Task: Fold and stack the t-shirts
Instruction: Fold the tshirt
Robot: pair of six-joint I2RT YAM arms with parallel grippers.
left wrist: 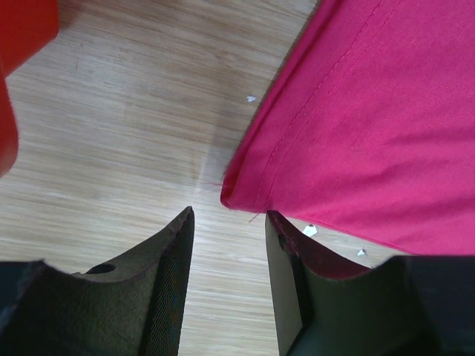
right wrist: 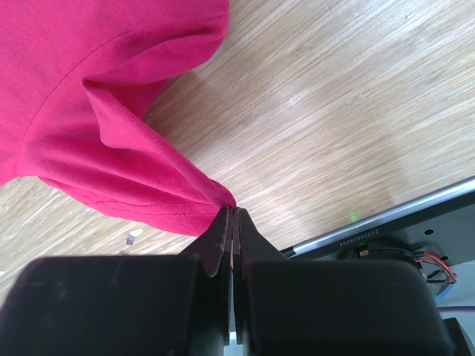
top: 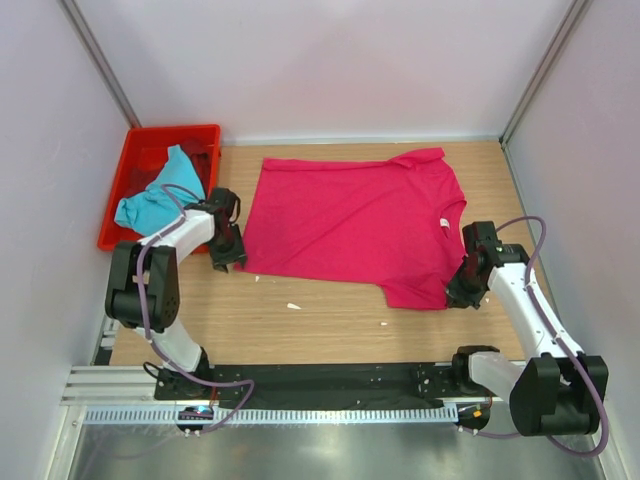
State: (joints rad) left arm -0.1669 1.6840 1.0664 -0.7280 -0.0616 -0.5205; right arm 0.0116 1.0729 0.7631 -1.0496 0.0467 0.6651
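The magenta-pink t-shirt (top: 350, 215) lies spread flat on the wooden table, neck to the right. My left gripper (top: 228, 262) stands open just short of its near left hem corner (left wrist: 241, 189); only bare wood shows between the jaws (left wrist: 228, 211). My right gripper (top: 460, 295) is shut on the tip of the near sleeve, and the cloth (right wrist: 111, 148) bunches up from the pinched fingertips (right wrist: 232, 209). The turquoise-blue t-shirt (top: 160, 195) lies crumpled in the red crate (top: 175, 131) at the far left.
The red crate's corner (left wrist: 22, 30) is close to the left gripper. Small white scraps (top: 293, 306) lie on the wood in front of the shirt. A black and metal rail (top: 300, 385) runs along the near edge, and walls close in both sides.
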